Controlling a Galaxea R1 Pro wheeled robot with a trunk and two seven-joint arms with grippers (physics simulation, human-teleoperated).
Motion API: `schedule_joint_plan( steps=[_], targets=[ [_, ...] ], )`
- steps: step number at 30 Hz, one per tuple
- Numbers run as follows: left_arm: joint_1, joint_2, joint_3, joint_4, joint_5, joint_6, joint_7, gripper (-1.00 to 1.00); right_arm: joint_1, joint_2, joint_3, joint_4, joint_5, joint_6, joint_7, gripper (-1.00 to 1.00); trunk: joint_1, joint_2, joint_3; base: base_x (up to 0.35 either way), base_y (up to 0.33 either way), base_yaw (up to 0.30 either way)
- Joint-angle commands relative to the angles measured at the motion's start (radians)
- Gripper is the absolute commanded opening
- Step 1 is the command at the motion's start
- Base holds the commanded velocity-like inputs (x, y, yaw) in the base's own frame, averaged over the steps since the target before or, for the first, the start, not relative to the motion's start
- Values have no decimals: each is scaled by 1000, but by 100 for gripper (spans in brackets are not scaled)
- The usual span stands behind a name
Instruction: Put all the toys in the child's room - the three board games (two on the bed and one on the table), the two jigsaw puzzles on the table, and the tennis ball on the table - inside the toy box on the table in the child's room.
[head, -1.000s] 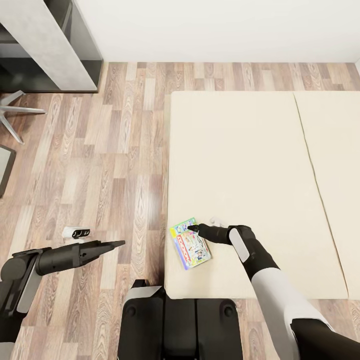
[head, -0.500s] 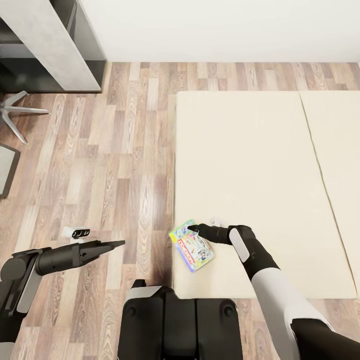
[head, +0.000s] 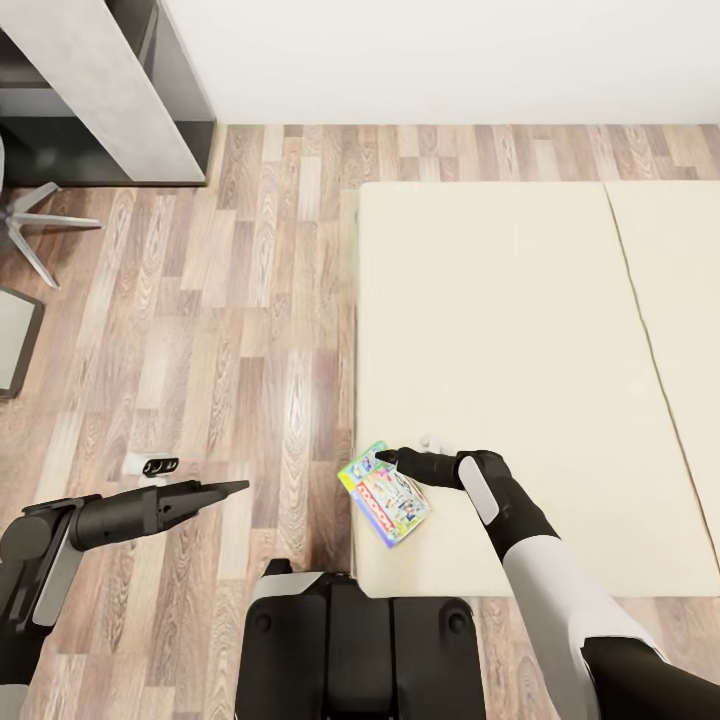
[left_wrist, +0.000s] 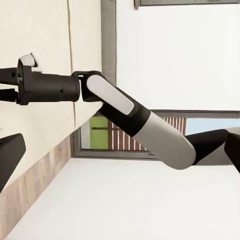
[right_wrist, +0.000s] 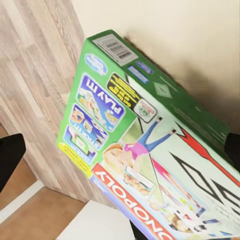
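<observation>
A green, white and red board game lettered "MONOPOLY" lies flat at the bed's near left corner, partly hanging past the mattress edge over the floor. My right gripper is open at the far end of it. In the right wrist view the box shows at a slant, with wood floor and beige mattress behind it. My left gripper hovers low over the floor to the left, open with nothing in it. The left wrist view looks across at my right arm.
A grey desk stands against the wall at the far left, with chair legs beside it. The small white object near my left arm is its wrist camera. Open floor runs between the desk and the bed.
The whole picture has shifted: the bed has slid to the right in view while the board game stayed with my right gripper, so the box now overhangs the mattress edge.
</observation>
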Motion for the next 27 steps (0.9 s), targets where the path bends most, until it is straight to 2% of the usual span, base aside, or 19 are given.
schedule_joint_plan(
  steps=[1, 27],
  targets=[
    [0, 0, 0, 0, 0, 11, -4, 100, 0, 1, -4, -1, 1, 6, 3, 100, 1, -2, -1, 0, 81, 0],
    [0, 0, 0, 0, 0, 11, -4, 100, 0, 2, -1, -1, 1, 3, 3, 100, 1, -2, -1, 0, 38, 0]
  ],
)
